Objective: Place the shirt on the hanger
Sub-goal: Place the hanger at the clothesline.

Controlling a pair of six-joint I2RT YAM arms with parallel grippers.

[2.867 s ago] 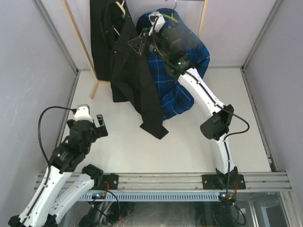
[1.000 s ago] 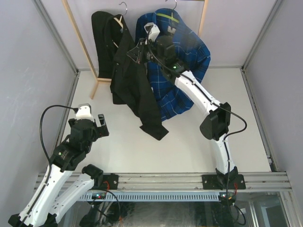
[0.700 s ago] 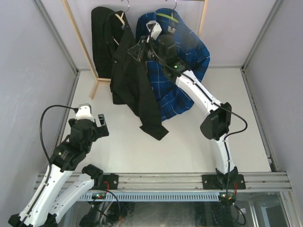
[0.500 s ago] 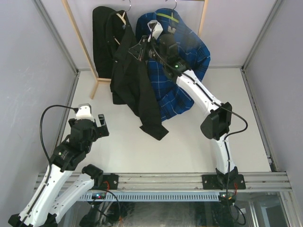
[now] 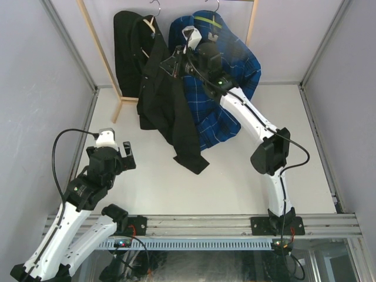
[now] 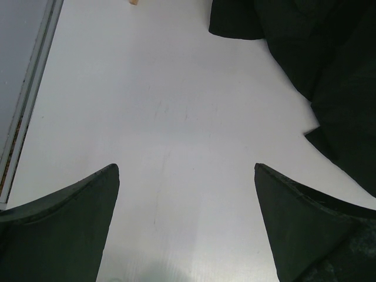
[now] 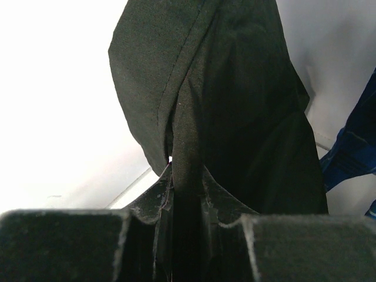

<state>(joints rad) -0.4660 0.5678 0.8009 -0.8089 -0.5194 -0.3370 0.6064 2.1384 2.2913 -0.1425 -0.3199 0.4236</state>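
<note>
The white counter [image 5: 247,176] carried a wooden rack [image 5: 100,56] along its far edge. From the rack, at about 11 o'clock, hung the black shirt [image 5: 167,111]. One shoulder was draped around the pale wooden hanger [image 5: 149,23], and the loose hem trailed down toward the middle of the counter. Just beside it, at 12 to 1 o'clock, hung a blue plaid shirt [image 5: 244,64].

The right fingers [image 7: 147,214] were clenched on a narrow fold of the black cloth near its upper edge, holding it up beside the hanger. The left fingers [image 6: 70,217] were spread wide and grasped nothing. They hovered over bare counter at 8 o'clock, well apart from the shirt.

The shirt looked light, limp and likely to slide on smooth wood, so a pinch at the collar or shoulder seam would probably control it best. A hold lower down would only bunch the cloth.

A yellow-green strip [image 5: 205,19] showed at the plaid shirt's collar. No writing could be read anywhere.
</note>
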